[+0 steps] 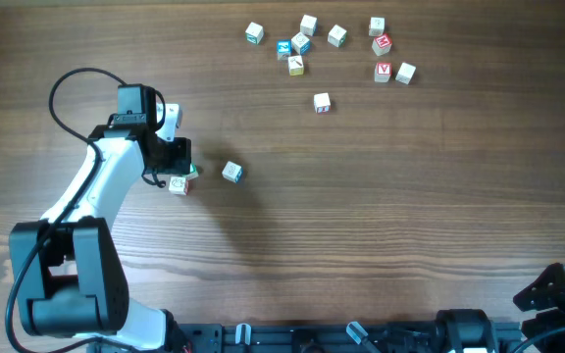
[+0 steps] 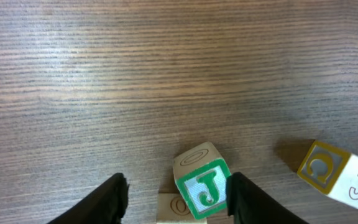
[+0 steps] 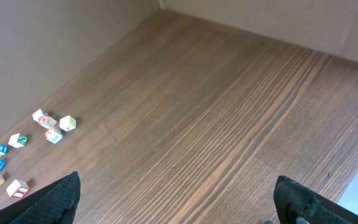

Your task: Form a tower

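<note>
My left tool (image 2: 178, 190) stands released above loose whitish printed cubes, where a finger (image 2: 246, 200) dragging on withdrawal could shift them.

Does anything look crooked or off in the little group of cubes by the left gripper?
Yes. The green J cube sits turned on the table beside another cube, edges not lined up, so it looks askew.
</note>
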You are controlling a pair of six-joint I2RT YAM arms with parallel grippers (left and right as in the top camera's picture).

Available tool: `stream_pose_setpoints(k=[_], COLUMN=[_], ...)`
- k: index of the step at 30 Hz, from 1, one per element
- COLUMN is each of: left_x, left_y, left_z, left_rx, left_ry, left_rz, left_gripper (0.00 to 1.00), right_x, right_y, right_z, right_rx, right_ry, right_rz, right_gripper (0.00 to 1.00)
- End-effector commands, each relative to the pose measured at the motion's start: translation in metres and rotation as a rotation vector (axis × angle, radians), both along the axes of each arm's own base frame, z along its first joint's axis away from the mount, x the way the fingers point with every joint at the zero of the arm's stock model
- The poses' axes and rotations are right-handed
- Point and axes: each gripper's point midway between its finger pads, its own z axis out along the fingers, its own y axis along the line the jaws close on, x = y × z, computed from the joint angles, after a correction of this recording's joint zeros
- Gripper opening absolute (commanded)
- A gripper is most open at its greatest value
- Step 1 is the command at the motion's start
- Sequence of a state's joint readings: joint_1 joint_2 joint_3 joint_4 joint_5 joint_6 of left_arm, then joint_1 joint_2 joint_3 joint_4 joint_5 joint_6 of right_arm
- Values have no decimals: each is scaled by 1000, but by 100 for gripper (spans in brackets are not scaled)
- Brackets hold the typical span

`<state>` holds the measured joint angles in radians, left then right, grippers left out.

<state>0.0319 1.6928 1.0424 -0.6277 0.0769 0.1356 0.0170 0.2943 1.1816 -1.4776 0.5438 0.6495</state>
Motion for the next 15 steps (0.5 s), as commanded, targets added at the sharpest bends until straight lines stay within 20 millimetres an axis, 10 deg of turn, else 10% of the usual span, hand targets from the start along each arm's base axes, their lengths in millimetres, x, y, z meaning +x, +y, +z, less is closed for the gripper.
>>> stream_pose_setpoints(k=[1,5,15], left_x=[-4,-9,15], left_y=[-2,-2,-2], left_z=[-15,-39,-23], left_rx=[-16,-29,-42], left_ry=[46,111,41], left_rz=[18,64,97], left_gripper=[49,44,45], right_x=[-3,-3,-3], right_y=[-3,-3,-3], right_z=[2,2,2], right_rx=[-5,-5,-5], right_ry=[-15,-15,-15], right_rz=[-20,-20,-20], right_gripper=[100,100,100])
